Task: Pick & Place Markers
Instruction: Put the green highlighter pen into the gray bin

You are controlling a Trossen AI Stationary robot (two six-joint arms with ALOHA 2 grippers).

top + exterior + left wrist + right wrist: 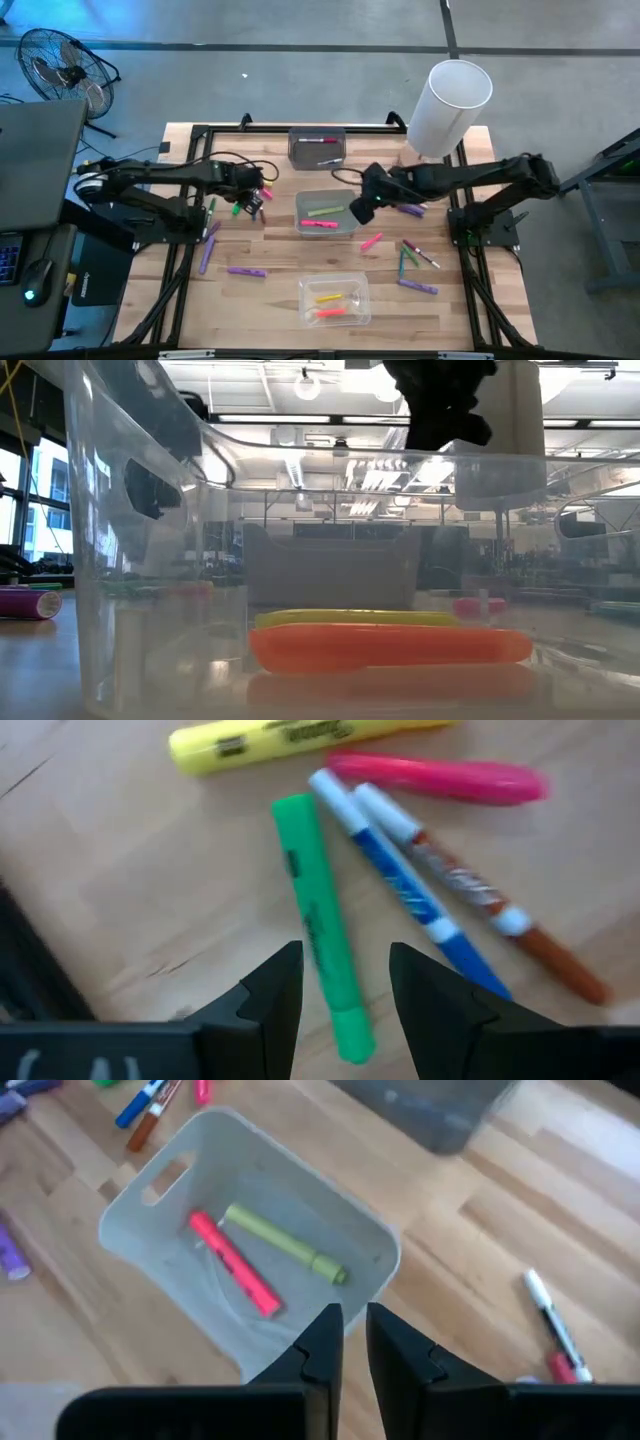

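Note:
My left gripper (345, 990) is open over a cluster of markers at the table's left (255, 200). Its fingers stand on either side of a green highlighter (320, 920) that lies flat on the wood, and I see no touch. A yellow highlighter (290, 738), a pink one (435, 777), a blue marker (400, 880) and a brown marker (480, 900) lie beside it. My right gripper (355, 1330) is shut and empty above the right end of the middle grey bin (348, 228). This bin (385, 1245) holds a pink highlighter (235, 1265) and a green one (285, 1242).
A dark grey bin (300, 158) with markers stands at the far middle. A clear bin (362, 290) with a yellow and an orange highlighter (390, 645) stands near. A white cylinder (445, 105) stands far right. Loose markers lie at the right (420, 255) and near left (245, 270).

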